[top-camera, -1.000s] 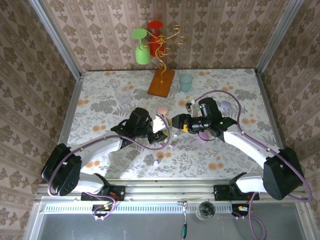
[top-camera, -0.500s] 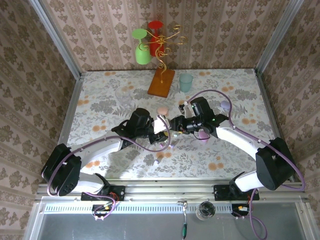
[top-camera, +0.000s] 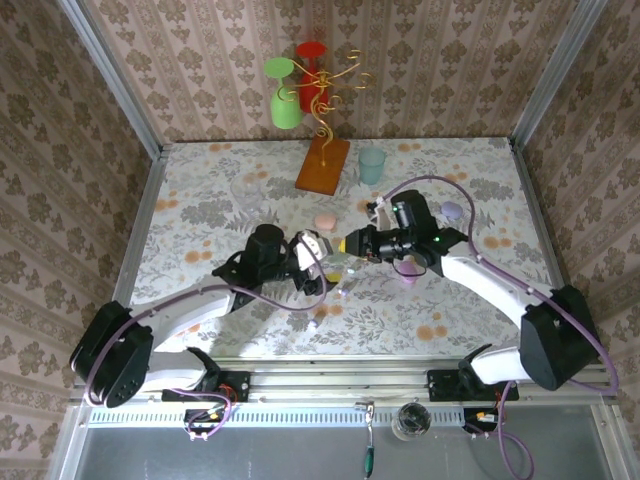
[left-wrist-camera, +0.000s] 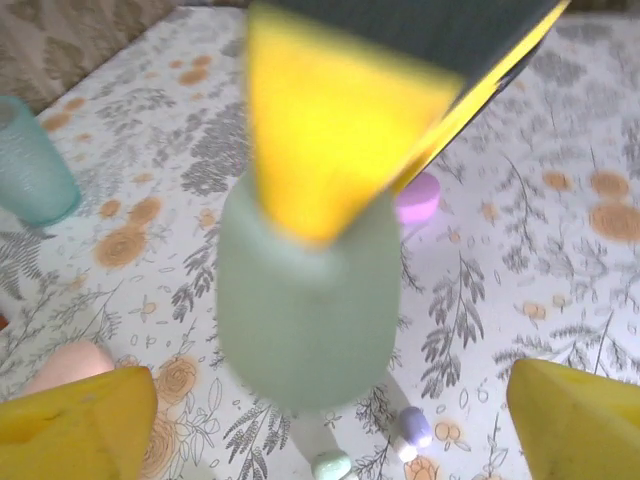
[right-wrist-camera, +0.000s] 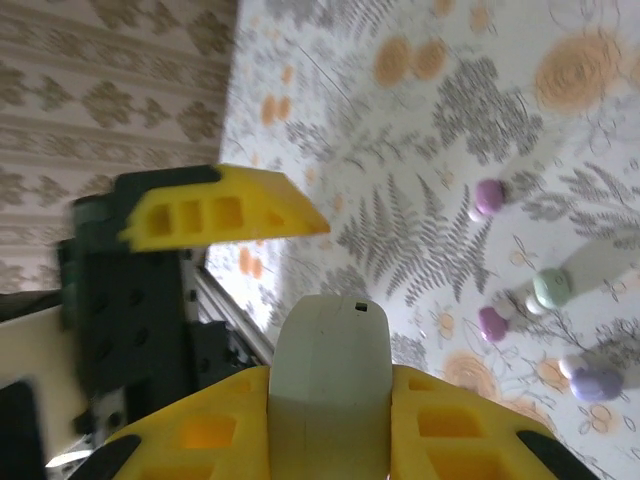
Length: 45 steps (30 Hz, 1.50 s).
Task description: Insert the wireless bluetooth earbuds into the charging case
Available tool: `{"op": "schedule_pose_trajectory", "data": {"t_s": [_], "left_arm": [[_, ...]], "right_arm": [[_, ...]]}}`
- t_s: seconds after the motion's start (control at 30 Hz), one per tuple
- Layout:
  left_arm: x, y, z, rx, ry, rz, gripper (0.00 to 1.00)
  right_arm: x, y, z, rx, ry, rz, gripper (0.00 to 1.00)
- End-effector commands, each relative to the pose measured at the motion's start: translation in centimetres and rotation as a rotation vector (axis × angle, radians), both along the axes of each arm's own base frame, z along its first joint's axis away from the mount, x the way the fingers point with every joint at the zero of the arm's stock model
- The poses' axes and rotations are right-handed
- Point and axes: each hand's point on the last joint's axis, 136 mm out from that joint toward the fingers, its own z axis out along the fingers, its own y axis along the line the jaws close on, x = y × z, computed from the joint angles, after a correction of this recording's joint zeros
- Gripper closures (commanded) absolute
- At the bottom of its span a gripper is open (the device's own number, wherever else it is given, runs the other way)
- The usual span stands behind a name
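A pale green charging case (right-wrist-camera: pixel 330 380) is pinched between the yellow fingers of my right gripper (right-wrist-camera: pixel 330 410), which is shut on it above the table. From the left wrist view the same case (left-wrist-camera: pixel 305 310) hangs under the right gripper's fingers, while my left gripper (left-wrist-camera: pixel 330 400) stands wide open around it without touching. In the top view the two grippers, left (top-camera: pixel 308 250) and right (top-camera: pixel 347 243), meet at the table's middle. Several earbuds lie loose below: a green one (left-wrist-camera: pixel 330 465), a purple one (left-wrist-camera: pixel 412 428), and more (right-wrist-camera: pixel 488 195) (right-wrist-camera: pixel 552 288).
A pink case (top-camera: pixel 325 221) and a lilac case (top-camera: pixel 452 211) lie behind the grippers; another purple case (top-camera: pixel 407 272) sits under the right arm. A teal cup (top-camera: pixel 371 165) and a wooden-based cup stand (top-camera: pixel 322 165) stand at the back.
My left gripper has opened and let go of the green case. The right gripper has closed on the case and now holds it.
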Motion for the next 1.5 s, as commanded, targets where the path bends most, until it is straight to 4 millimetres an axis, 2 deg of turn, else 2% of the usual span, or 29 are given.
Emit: {"op": "schedule_pose_trajectory", "data": {"t_s": [0.0,0.07,0.17,0.37,0.5,0.8,0.9,0.97,1.23,1.47], "left_arm": [[0.4,0.2,6.0,-0.275,-0.045,-0.005,0.03],[0.5,0.6,7.9,-0.373,-0.066,-0.010,0.02],[0.7,1.2,9.7,-0.461,-0.088,-0.016,0.04],[1.4,2.6,10.5,-0.560,-0.139,0.006,0.08],[0.9,2.1,11.4,-0.599,-0.152,-0.070,0.11],[1.4,0.8,13.6,-0.618,-0.188,-0.135,0.13],[1.5,0.4,14.0,-0.621,-0.190,-0.158,0.18],[1.7,0.1,14.2,-0.624,-0.183,-0.165,0.20],[1.6,-0.7,15.3,-0.635,-0.202,-0.199,0.29],[1.3,-1.4,15.7,-0.639,-0.198,-0.234,0.40]], "right_arm": [[-0.2,0.0,4.6,0.187,-0.036,0.005,0.81],[0.1,-0.2,6.6,0.305,-0.023,-0.007,0.82],[0.3,-0.5,9.1,0.415,-0.027,0.000,0.83],[-0.3,-0.1,12.7,0.558,-0.036,0.046,0.83],[-0.5,-0.2,14.0,0.646,-0.012,0.058,0.85],[0.2,0.2,14.8,0.761,0.042,0.060,0.91],[0.0,0.4,15.1,0.777,0.046,0.068,0.92],[0.5,0.9,14.2,0.771,0.074,0.063,0.92],[0.6,1.0,13.8,0.765,0.091,0.066,0.93],[0.6,1.0,13.8,0.769,0.089,0.067,0.94]]}}
